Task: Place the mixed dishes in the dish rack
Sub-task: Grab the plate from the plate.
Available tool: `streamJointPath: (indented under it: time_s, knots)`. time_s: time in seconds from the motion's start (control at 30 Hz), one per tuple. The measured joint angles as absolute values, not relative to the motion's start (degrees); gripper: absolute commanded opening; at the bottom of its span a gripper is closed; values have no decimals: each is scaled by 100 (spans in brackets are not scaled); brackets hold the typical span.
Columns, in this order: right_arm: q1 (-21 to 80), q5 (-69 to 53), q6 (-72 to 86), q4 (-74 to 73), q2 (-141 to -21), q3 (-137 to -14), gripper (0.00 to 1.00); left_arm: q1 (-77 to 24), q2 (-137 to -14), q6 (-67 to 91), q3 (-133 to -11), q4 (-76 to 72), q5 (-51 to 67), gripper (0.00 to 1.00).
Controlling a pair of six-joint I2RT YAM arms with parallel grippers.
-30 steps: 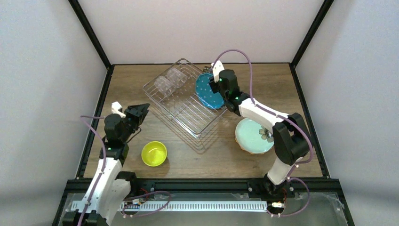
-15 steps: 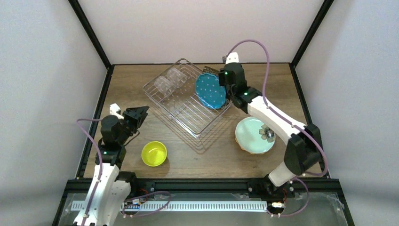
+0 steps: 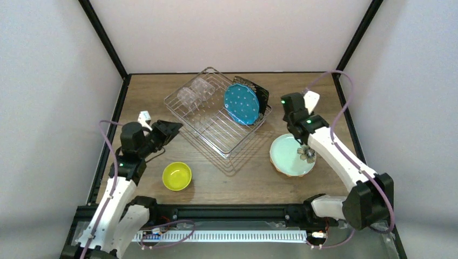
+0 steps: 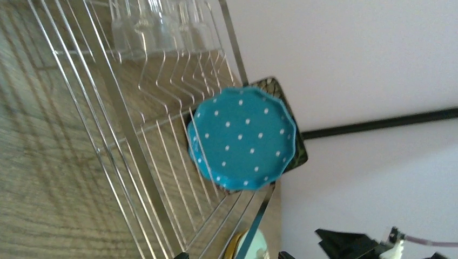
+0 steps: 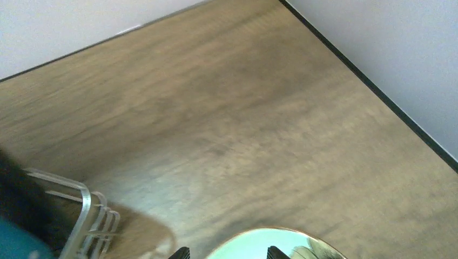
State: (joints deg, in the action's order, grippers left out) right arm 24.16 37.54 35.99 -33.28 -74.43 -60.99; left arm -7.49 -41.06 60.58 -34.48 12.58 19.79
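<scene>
The dish rack (image 3: pixel 213 129) sits mid-table. In it stand the teal dotted plate (image 3: pixel 241 104) and, just behind it, the black square plate (image 3: pixel 261 93); the clear glass (image 3: pixel 192 93) lies at the rack's far left. The mint plate (image 3: pixel 291 155) rests on the table to the right, with an orange edge under it. The yellow-green bowl (image 3: pixel 177 176) stands front left. My right gripper (image 3: pixel 295 120) hovers open above the mint plate's (image 5: pixel 259 244) far rim, holding nothing. My left gripper (image 3: pixel 174 128) is open beside the rack's (image 4: pixel 135 140) left side, facing the teal plate (image 4: pixel 243 137).
Black frame rails edge the table at the back and both sides. The rack's right corner (image 5: pixel 81 216) shows at the lower left of the right gripper's (image 5: pixel 228 252) view. Bare wood (image 5: pixel 259 108) stretches behind the mint plate to the right wall.
My right gripper has left the teal plate standing in the rack and swung right, over the mint plate. The left gripper has shifted slightly toward the rack.
</scene>
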Motion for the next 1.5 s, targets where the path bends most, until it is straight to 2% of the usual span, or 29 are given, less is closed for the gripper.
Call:
streamJointPath:
  time_s: [0.13, 0.37, 0.77, 1.23, 1.5]
  knots:
    - [1806, 3454, 4080, -3581, -7008, -5741, 80, -1286, -4447, 5784, -3629, 1433, 1879, 94]
    - [587, 2495, 4558, -3548, -6735, -5068, 80, -2797, -5583, 5251, -4574, 1686, 1321, 94]
    - [-445, 1450, 4851, -3332, -6820, -4399, 80, -4897, -7730, 4622, -6154, 1905, 596, 95]
    - [-1299, 784, 4825, -2904, -7387, -4338, 80, -5531, -10025, 4287, -7397, 1946, 250, 94]
    - [-1610, 458, 4735, -2696, -7585, -4237, 81, -5699, -10842, 4158, -7918, 1859, 266, 94]
